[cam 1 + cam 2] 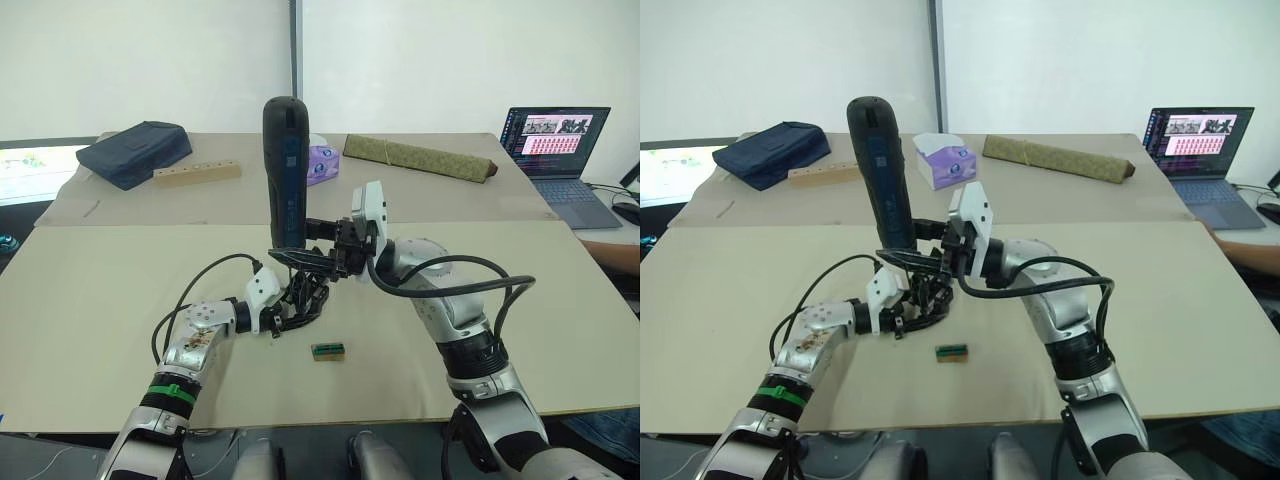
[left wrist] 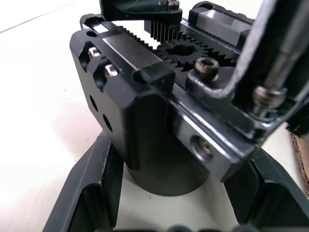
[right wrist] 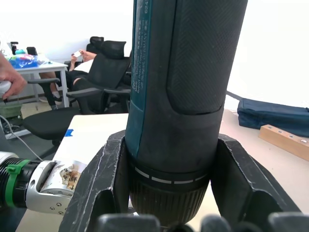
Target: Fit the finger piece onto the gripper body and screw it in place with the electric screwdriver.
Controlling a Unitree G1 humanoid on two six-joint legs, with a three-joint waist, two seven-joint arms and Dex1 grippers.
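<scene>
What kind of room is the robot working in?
Probably an office or lab workroom. A laptop sits open beside the big table, black office chairs stand behind, and the right gripper holds an electric screwdriver.

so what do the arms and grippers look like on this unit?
Silver-grey metal arm links with black joint sections and loose black cables looping outside. Left gripper and right gripper have white housings and two black pointed fingers each. The left forearm wears a green band and a worn printed sticker.
</scene>
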